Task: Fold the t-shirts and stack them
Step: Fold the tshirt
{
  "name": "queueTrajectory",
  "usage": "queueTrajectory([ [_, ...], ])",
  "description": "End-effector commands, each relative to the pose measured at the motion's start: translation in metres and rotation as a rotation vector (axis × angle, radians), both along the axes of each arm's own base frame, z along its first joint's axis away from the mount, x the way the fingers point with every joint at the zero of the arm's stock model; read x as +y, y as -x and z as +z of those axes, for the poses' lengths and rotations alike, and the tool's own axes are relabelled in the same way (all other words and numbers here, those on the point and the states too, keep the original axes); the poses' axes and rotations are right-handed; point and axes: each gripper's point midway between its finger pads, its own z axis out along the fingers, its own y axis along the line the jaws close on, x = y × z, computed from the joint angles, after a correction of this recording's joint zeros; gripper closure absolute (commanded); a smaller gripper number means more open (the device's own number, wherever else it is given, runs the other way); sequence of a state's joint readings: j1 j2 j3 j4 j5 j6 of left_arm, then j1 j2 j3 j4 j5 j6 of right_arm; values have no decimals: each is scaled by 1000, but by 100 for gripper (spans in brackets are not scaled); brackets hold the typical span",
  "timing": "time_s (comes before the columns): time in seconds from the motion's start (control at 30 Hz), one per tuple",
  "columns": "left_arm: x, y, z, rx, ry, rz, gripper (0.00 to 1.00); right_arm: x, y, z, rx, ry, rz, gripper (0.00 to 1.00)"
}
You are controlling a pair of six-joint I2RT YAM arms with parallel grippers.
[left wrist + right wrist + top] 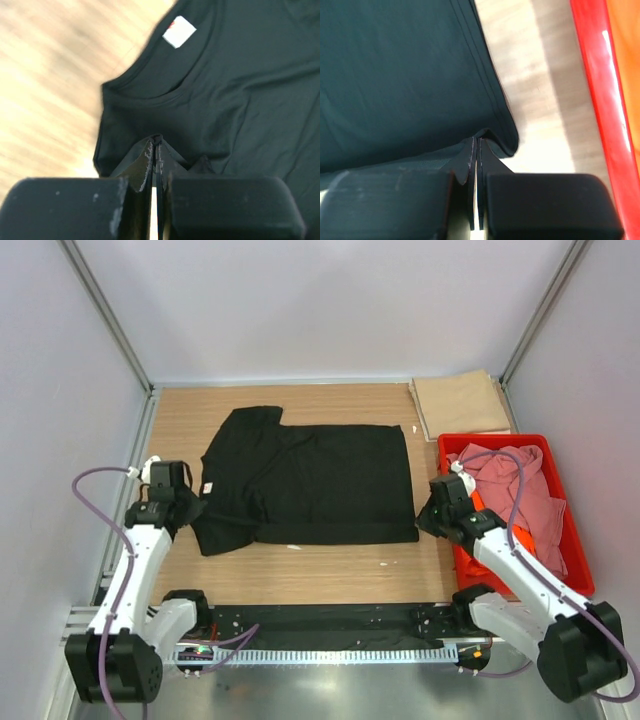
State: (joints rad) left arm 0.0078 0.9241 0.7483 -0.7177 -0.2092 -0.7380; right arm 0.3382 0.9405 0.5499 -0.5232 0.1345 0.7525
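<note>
From above, the black t-shirt (pixel 320 485) is seen spread flat on the wooden table (pixel 330 570), with its collar toward the left and its hem toward the right. The left gripper (pixel 194 508) is set at the near shoulder of the shirt. The right gripper (pixel 426 520) is set at the shirt's near hem corner, just beside the red crate (pixel 490 439). A tan t-shirt (pixel 462 405) is laid folded in the far right corner. A pink t-shirt (pixel 515 490) is heaped in the crate, and a strip of an orange t-shirt (pixel 521 537) is exposed beneath it.

In the left wrist view, the left gripper (pixel 156 142) is pressed together, and a small peak of black t-shirt (pixel 240 90) cloth is pinched between its fingers (just below the neckline). A white label (pixel 179 31) is seen inside the collar.

In the right wrist view, the right gripper (pixel 477 140) is likewise closed, and the stitched hem corner of the black t-shirt (pixel 395 75) is nipped in it. The red crate (pixel 597 100) wall is seen alongside, with the orange t-shirt (pixel 626 50) behind it.
</note>
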Motion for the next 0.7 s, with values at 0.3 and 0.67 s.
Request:
queueTrajectory([
  [0.3, -22, -87, 9, 26, -62, -393, 100, 8, -72, 28, -125, 81, 25, 99],
  [0.67, -21, -101, -14, 158, -103, -529, 100, -5, -83, 22, -71, 180, -11, 99],
])
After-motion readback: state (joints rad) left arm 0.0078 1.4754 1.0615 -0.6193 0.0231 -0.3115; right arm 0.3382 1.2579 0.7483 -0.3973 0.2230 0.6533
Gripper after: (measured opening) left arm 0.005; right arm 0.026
